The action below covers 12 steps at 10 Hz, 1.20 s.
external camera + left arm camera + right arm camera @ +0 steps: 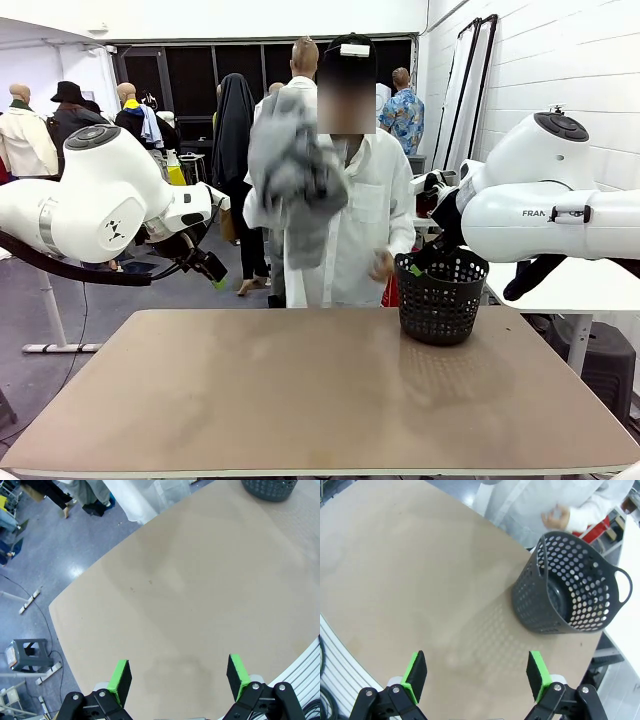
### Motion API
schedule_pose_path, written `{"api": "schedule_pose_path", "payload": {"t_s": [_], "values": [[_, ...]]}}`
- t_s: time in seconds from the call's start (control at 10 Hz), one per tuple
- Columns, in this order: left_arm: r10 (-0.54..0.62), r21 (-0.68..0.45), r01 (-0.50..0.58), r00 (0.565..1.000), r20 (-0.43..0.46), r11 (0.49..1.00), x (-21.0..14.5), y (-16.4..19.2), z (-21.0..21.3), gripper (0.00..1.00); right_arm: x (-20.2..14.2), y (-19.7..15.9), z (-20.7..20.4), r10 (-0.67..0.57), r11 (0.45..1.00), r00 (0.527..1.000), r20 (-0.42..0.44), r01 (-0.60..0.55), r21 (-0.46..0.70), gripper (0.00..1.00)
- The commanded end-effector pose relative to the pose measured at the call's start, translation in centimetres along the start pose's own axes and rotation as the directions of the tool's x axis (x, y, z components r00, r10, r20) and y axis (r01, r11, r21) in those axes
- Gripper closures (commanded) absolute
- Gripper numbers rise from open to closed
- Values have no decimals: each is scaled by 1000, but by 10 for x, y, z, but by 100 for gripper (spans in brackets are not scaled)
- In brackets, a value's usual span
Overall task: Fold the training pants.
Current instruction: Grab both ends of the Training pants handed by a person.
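Grey pants [292, 165] were bunched up in a lump, held high by the person [365, 220] at twelve o'clock, past the far edge of the table [300, 400]. They were not on the table yet. My left gripper [180, 672] hung wide open over the bare table top at nine o'clock, holding nothing. My right gripper [477, 672] was wide open too, and empty, with the basket [570, 587] close by at two o'clock.

I thought a few things could go wrong. If the pants came down in a heap, I might not find the waist or the legs, and I might pinch two layers at once. If they landed on the basket, a pull could tip it over. If I reached in too soon, a gripper could bump the person's free hand [381, 265] near the basket.
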State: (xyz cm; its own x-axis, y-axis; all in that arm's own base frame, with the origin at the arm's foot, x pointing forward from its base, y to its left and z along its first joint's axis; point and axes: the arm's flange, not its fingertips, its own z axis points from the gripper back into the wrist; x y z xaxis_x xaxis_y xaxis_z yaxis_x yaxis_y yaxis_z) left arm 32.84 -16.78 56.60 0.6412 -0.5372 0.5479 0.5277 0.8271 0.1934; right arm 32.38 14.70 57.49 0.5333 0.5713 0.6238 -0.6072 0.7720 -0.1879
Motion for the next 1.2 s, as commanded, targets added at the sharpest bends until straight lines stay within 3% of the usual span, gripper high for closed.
{"api": "schedule_pose_path", "payload": {"t_s": [0.0,1.1], "values": [[10,-4,-10,1000,7,1000,1,0,1,0,0,0,0,1,1000,1000,1,-1,3,0],[10,-4,-10,1000,7,1000,1,0,1,0,0,0,0,1,1000,1000,1,-1,3,0]]}}
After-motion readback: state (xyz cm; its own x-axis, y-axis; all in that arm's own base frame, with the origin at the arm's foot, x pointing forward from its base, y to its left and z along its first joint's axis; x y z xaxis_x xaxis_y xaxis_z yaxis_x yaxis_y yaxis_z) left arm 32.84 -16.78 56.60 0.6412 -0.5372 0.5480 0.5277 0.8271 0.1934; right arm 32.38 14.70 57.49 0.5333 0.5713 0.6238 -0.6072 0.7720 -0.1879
